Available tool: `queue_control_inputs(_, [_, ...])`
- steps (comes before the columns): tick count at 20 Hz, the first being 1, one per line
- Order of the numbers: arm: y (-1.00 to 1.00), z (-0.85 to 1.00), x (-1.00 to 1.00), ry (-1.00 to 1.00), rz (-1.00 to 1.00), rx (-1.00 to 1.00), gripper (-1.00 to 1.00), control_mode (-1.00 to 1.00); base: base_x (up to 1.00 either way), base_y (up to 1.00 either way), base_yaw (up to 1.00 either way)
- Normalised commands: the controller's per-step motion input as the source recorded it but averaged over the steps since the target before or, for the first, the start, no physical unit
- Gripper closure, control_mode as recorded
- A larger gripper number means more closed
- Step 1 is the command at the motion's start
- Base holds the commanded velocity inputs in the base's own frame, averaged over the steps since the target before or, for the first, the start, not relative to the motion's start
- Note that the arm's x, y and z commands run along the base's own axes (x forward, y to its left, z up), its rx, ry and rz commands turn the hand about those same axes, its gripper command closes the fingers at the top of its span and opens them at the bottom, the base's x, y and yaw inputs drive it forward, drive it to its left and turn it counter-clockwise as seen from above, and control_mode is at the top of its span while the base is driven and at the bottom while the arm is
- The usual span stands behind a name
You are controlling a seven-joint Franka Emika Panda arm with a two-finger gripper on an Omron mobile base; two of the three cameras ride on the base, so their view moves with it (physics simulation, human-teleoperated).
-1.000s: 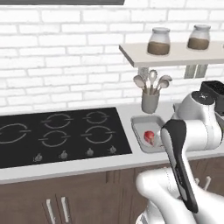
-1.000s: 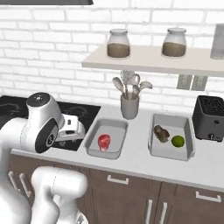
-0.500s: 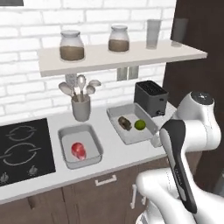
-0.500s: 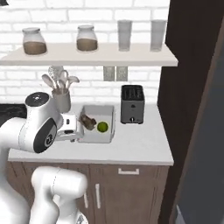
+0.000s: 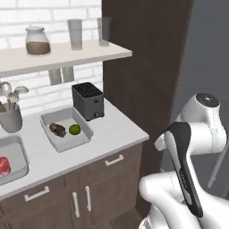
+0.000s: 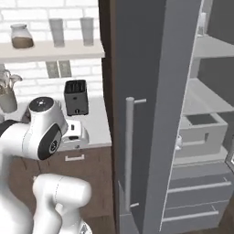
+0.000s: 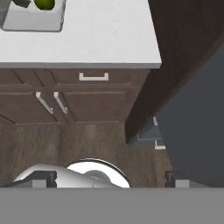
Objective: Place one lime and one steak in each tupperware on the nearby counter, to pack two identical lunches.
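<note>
On the pale counter a grey tupperware holds a dark brown steak and a green lime. At the left edge a second tupperware holds the red-pink steak. The hand view catches the first tupperware with its lime and dark steak at the top left. My gripper hangs well off the counter's front, over the floor, open with nothing between its fingertips. A second lime is out of view.
A black toaster and a utensil cup stand behind the trays under a wall shelf. To the right is an open fridge door with a long handle and shelves holding a grey bin.
The base has driven to the right: the stove has slid out of the picture, the trays have shifted left, and the tall cabinet and open fridge have come in. The arm's pose looks unchanged.
</note>
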Motion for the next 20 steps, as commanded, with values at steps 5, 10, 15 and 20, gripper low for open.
queue_control_inputs(5, [0.0, 0.0, 0.0, 0.0, 0.0, 0.0, -1.0, 1.0, -0.89, -0.57, -0.45])
queue_control_inputs(10, [0.0, 0.0, 0.0, 0.0, 0.0, 0.0, -1.0, 1.0, -0.17, -0.57, -0.57])
queue_control_inputs(15, [0.0, 0.0, 0.0, 0.0, 0.0, 0.0, -1.0, 1.0, 0.11, -0.69, -0.64])
queue_control_inputs(20, [0.0, 0.0, 0.0, 0.0, 0.0, 0.0, -1.0, 1.0, 0.33, -0.69, -0.68])
